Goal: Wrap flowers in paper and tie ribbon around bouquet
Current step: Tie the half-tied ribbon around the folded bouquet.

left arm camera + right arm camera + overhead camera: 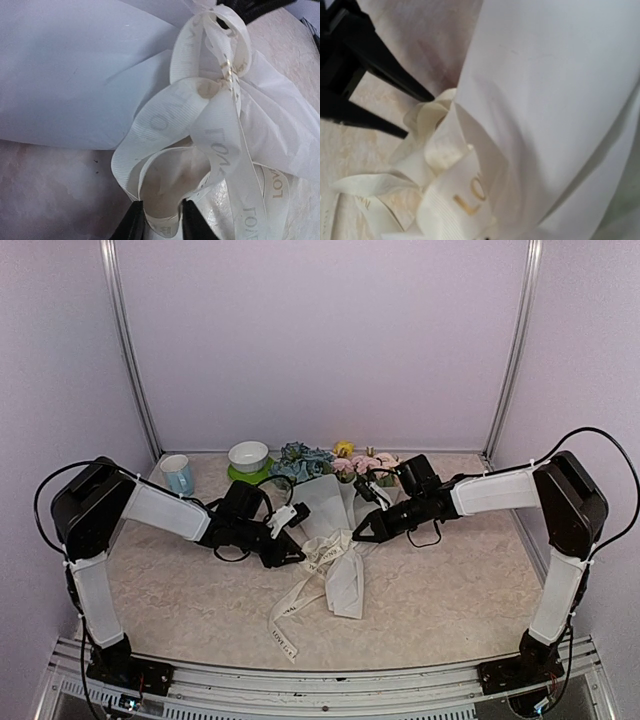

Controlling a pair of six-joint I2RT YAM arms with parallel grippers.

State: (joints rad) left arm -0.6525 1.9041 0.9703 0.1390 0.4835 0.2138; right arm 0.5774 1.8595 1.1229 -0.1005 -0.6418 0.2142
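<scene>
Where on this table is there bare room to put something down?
Two bare patches of table: front right, between the ribbon and the right arm; front left, between the ribbon and the left arm. Crowded at the middle and back: bouquet, cup, bowl, left hand, right hand.

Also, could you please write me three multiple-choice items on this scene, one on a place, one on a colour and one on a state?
1. Where is the bowl?
A. In the near left corner.
B. On a green mat by the back wall, between the cup and the flowers.
C. In the near right corner.

2. What colour is the ribbon?
A. Red.
B. Black.
C. Cream.

3. How is the bouquet placed?
A. Lying on its side on the table.
B. Standing upright.
C. Held up in the air.

Answers: 1 B, the top view shows it on the mat beside the cup. 2 C, both wrist views show a cream band with lettering. 3 A, it rests flat, flowers toward the back wall.
</scene>
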